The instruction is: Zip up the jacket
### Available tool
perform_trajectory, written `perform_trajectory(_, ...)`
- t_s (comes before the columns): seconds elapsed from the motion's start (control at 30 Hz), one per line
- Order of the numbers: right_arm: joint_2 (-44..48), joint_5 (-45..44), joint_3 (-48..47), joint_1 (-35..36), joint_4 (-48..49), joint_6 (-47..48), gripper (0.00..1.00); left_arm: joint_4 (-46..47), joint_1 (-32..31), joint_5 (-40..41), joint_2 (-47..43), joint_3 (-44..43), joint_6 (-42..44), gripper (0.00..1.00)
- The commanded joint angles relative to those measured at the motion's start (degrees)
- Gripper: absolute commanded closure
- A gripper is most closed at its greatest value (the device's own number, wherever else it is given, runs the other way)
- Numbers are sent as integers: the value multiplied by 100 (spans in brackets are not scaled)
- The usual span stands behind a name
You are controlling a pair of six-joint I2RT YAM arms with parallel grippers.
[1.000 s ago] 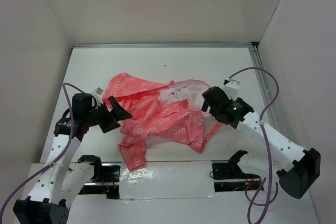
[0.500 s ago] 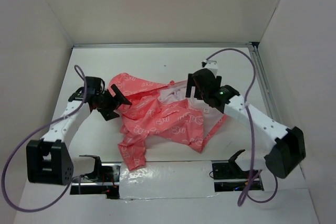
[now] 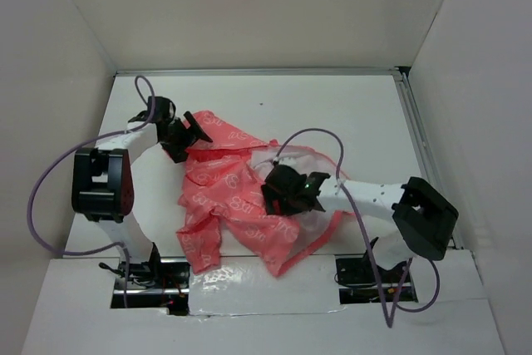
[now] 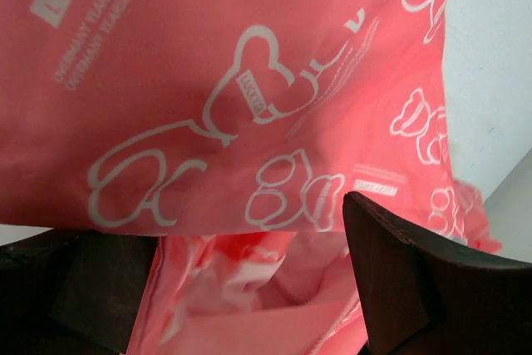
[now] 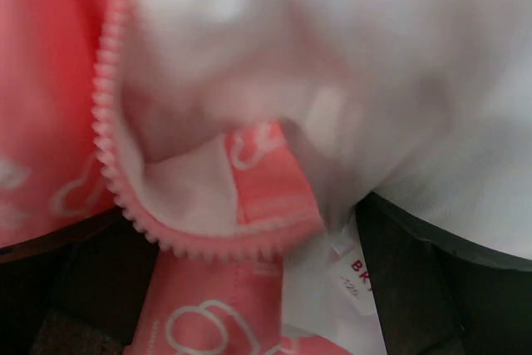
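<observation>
My left fingers and right fingers are spread wide and grasp nothing, while the jacket lies crumpled and unzipped in the middle of the worktop, pale lining turned up on its right side. My right fingers sit over a curled row of zipper teeth with lining and a small label bunched between them, so closing here could pinch those loose layers instead of the toothed edge. At the far left, my left fingers straddle a fold of thin fabric, and pulling there may drag the whole heap rather than straighten the front.
</observation>
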State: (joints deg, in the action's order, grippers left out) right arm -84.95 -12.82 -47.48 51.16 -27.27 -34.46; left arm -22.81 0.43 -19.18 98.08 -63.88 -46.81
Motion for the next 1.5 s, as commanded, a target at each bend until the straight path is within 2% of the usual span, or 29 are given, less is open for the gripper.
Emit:
perform_trajectory(0.0, 522, 481, 108, 1060, -112, -238, 1, 451, -315, -165, 413, -502, 373, 1)
perform_trajectory(0.1, 812, 439, -75, 2028, -314, -45, 1, 601, -368, -393, 712, -985, 690, 1)
perform_trajectory(0.13, 900, -93, -172, 2195, -427, -35, 0, 550, -385, -402, 764, -1247, 821, 1)
perform_trajectory(0.2, 1225, -588, -496, 2311, -700, 70, 0, 383, -420, -219, 748, -1425, 936, 1)
perform_trajectory(0.27, 1462, -687, -691, 1997, -702, 210, 0, 251, -438, 105, 537, -1444, 1007, 1)
perform_trajectory(0.33, 1858, -591, -841, 1259, -500, 457, 0, 172, -403, 300, 222, -1128, 989, 1)
perform_trajectory(0.37, 2033, -416, -885, 961, -255, 562, 0, 171, -368, 309, 133, -988, 1015, 1)
perform_trajectory(0.4, 2078, -362, -964, 366, -157, 580, 0, 171, -307, 240, 54, -725, 1050, 1)
perform_trajectory(0.47, 2027, -170, -1061, -147, 158, 729, 0, 154, -263, 64, -113, -460, 1217, 1)
perform_trajectory(0.5, 1922, -107, -1226, -576, 204, 782, 0, 128, -228, -258, -140, -224, 1322, 1)
perform_trajectory(0.6, 1176, 182, -1796, -1106, 205, 1134, 0, 189, -236, -708, -421, 355, 1455, 1)
perform_trajectory(0.73, -98, 604, -2703, -1818, -164, 1406, 0, 312, -201, -641, -1131, 990, 1350, 1)
perform_trajectory(0.83, -995, 1060, -3222, -1969, -148, 1459, 0, 198, -175, -543, -1466, 1210, 1332, 1)
perform_trajectory(0.97, -2217, 1545, -3968, -2022, -174, 1547, 1, 766, -139, -893, -1661, 1614, 1419, 1)
perform_trajectory(1.03, -2726, 1877, -4267, -1961, -147, 1643, 1, 927, -157, -1044, -1407, 1580, 1464, 1)
perform_trajectory(1.13, -3194, 2055, -4515, -1750, -174, 1767, 1, 814, -157, -895, -679, 1029, 1368, 1)
perform_trajectory(1.2, -3291, 2178, -4533, -1662, -148, 1846, 1, 682, -148, -868, -170, 755, 1350, 6)
perform_trajectory(1.23, -3300, 2335, -4437, -1627, -78, 1872, 1, 655, -148, -920, -45, 554, 1341, 16)
perform_trajectory(1.27, -3318, 2441, -4384, -1574, -42, 1907, 4, 716, -148, -956, 104, 500, 1350, 22)
perform_trajectory(1.3, -3370, 2529, -4357, -1548, -7, 1925, 7, 751, -148, -1008, 149, 464, 1332, 37)
perform_trajectory(1.37, -3458, 2679, -4348, -1565, -42, 1908, 49, 848, -157, -1166, 220, 359, 1393, 58)
perform_trajectory(1.4, -3458, 2758, -4392, -1574, -59, 1925, 79, 822, -157, -1176, 220, 237, 1402, 86)
perform_trajectory(1.43, -3441, 2932, -4418, -1591, -86, 1934, 95, 796, -166, -1150, 211, 174, 1437, 100)
perform_trajectory(1.47, -3267, 2995, -4410, -1609, -112, 1943, 100, 682, -157, -1097, 159, 96, 1464, 100)
